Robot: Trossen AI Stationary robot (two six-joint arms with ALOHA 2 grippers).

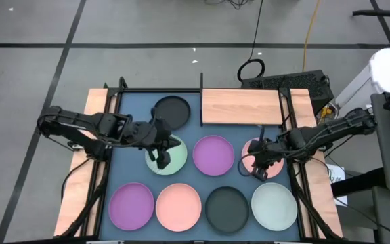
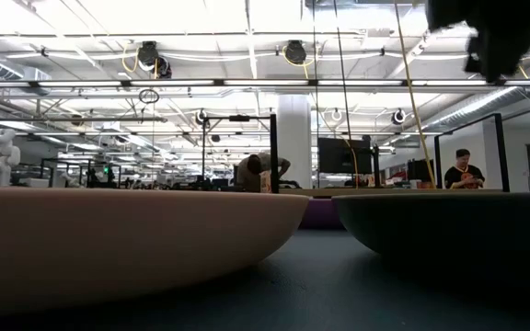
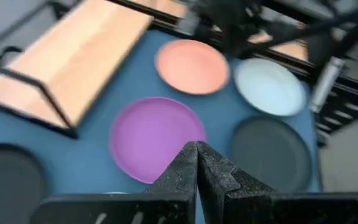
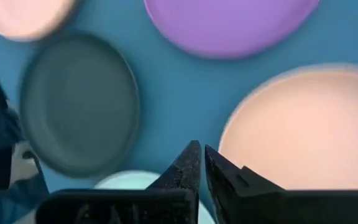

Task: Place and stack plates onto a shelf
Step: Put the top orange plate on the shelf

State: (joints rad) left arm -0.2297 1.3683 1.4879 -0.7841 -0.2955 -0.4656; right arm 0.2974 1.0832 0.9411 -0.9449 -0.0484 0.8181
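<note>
Dark left pincer (image 1: 160,150) clenched empty over mint plate (image 1: 175,157), right pincer (image 1: 258,165) clenched over pink plate (image 1: 254,157)

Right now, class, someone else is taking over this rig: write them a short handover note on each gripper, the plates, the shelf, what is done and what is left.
Left gripper: shut, empty, above the mint plate in the middle row.
Right gripper: shut, empty, above the pink plate at the right of that row.
Shelf: bare, nothing placed on it.
Other plates, all on the blue mat: black plate beside the shelf, purple plate in the middle; front row purple, pink, black, mint.
Done: nothing stacked.
Left: all eight plates.
</note>
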